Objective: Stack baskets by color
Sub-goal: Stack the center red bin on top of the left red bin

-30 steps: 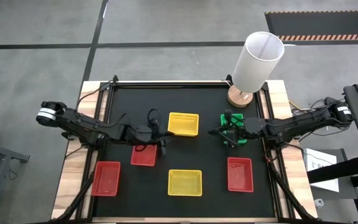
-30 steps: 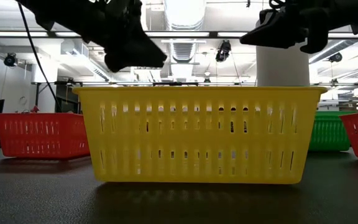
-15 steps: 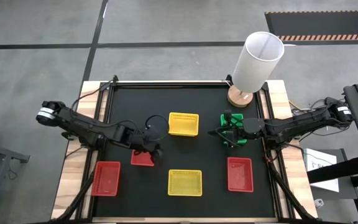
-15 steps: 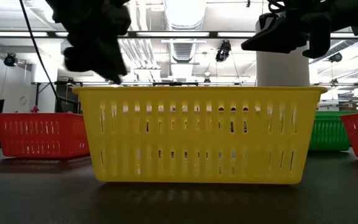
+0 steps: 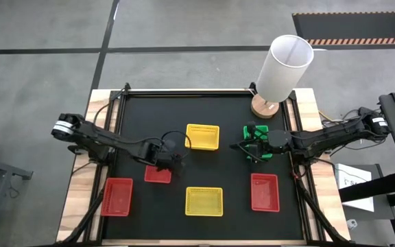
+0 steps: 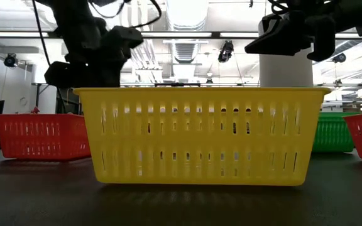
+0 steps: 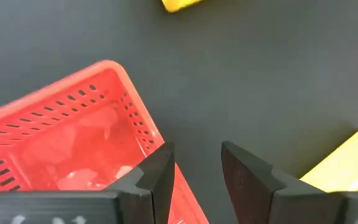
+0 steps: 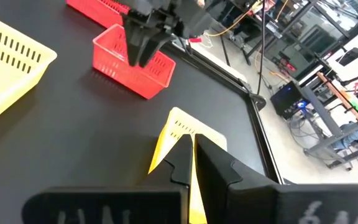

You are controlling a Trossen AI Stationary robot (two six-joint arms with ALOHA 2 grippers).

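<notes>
Baskets lie spread over the black mat: a red basket (image 5: 117,196) near left, then the left gripper (image 5: 169,165), fingers narrowly parted and empty, over another red basket (image 5: 158,174). Two yellow baskets (image 5: 202,136) sit mid-table, one far, one near. The right gripper (image 5: 247,146), fingers pressed together, hovers by the green basket (image 5: 260,140); a third red one lies near right.
</notes>
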